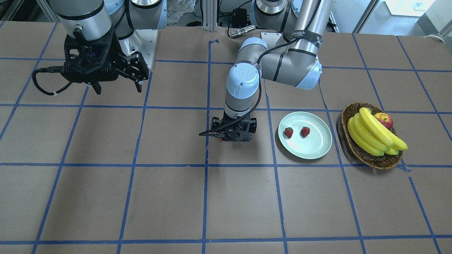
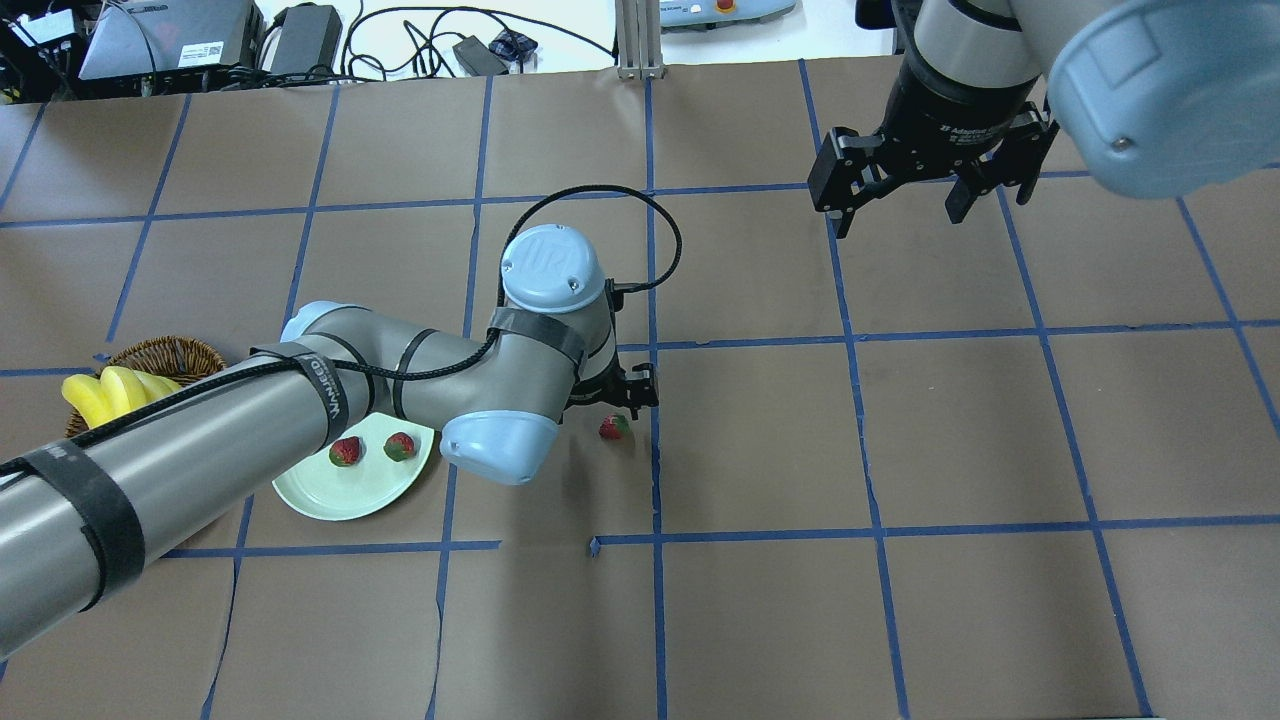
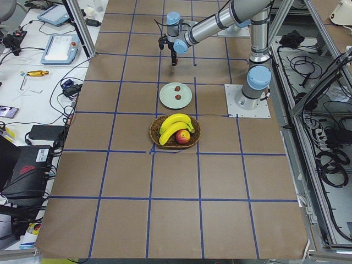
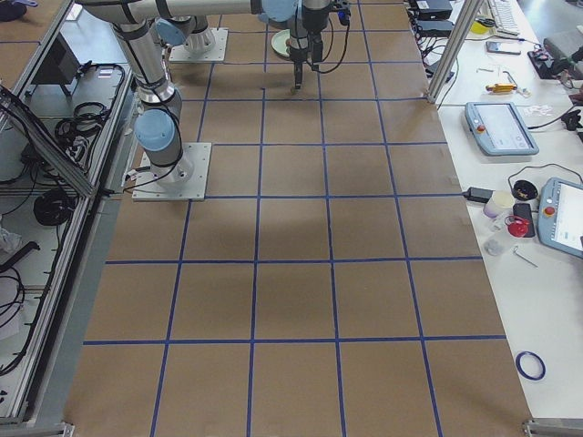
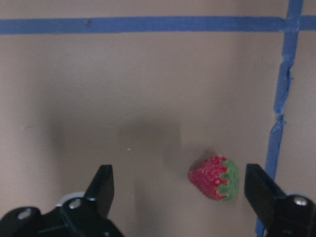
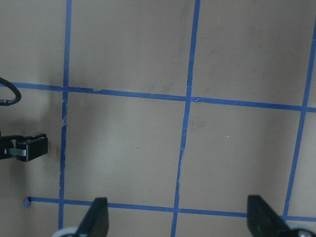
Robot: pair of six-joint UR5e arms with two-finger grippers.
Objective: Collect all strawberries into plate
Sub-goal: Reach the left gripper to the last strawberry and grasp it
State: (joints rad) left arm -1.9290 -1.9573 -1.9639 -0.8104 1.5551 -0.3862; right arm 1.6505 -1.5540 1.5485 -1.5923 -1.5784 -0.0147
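Observation:
Two strawberries (image 1: 289, 132) (image 1: 305, 131) lie on the pale mint-green plate (image 1: 314, 146), which also shows in the overhead view (image 2: 340, 495). The third strawberry (image 2: 613, 428) lies on the brown table next to a blue tape line. In the left wrist view this strawberry (image 5: 215, 177) sits between the fingers, nearer the right-hand one. My left gripper (image 2: 622, 396) (image 5: 180, 197) is open, low over it and not touching. My right gripper (image 2: 898, 215) (image 6: 178, 222) is open and empty, high over the far side of the table.
A brown wicker basket (image 1: 370, 157) with bananas (image 1: 370, 135) and a red-yellow apple (image 1: 384, 120) stands just beyond the plate. Blue tape lines grid the brown table. My left forearm (image 2: 250, 430) hangs over part of the plate in the overhead view.

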